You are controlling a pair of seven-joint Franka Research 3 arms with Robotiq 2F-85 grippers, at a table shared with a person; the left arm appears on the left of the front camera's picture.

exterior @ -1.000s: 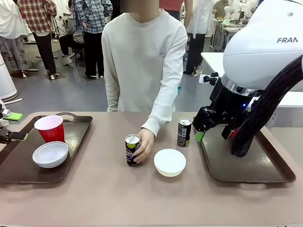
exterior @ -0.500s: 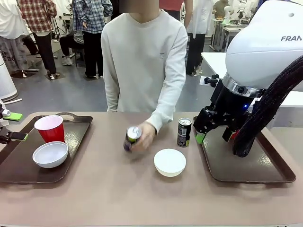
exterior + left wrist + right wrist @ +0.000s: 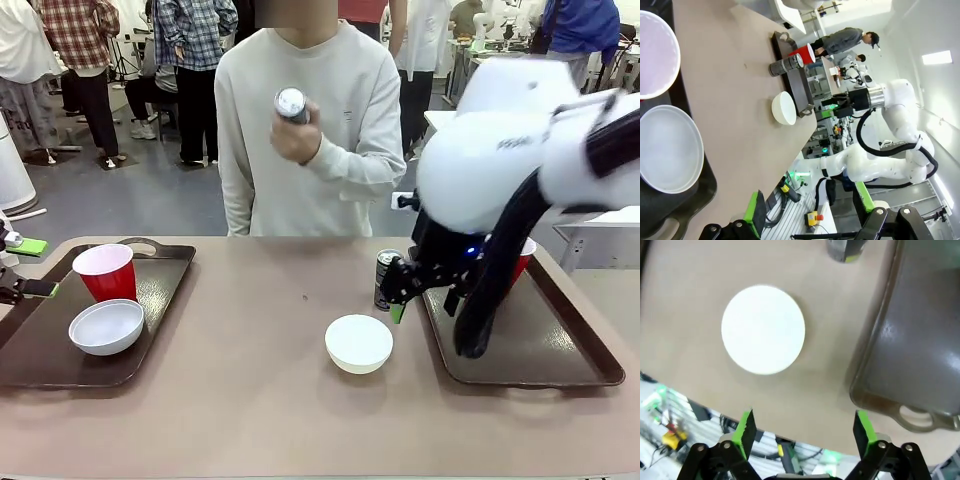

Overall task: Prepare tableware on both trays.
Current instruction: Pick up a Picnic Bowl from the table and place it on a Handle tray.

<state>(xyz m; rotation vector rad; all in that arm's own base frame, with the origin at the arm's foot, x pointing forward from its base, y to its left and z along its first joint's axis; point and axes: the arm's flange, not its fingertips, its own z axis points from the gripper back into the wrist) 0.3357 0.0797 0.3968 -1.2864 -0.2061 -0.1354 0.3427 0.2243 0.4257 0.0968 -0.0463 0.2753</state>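
Person's hand (image 3: 296, 138) raised dark can (image 3: 291, 103) off bench (image 3: 250, 400) centre; can now at chest height, upper centre of frame. Right arm swung toward frame left, blurred. Right fingers (image 3: 397, 313) now past left rim of right tray (image 3: 560, 355), just beside standing can (image 3: 386, 272). Red cup (image 3: 523, 258) uncovered on tray's far side.

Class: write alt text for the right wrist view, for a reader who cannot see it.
From above, a white bowl sits on the table beyond the right gripper, its jaws open. Beside it lies the handle end of a brown tray; a drink can stands at the top edge.
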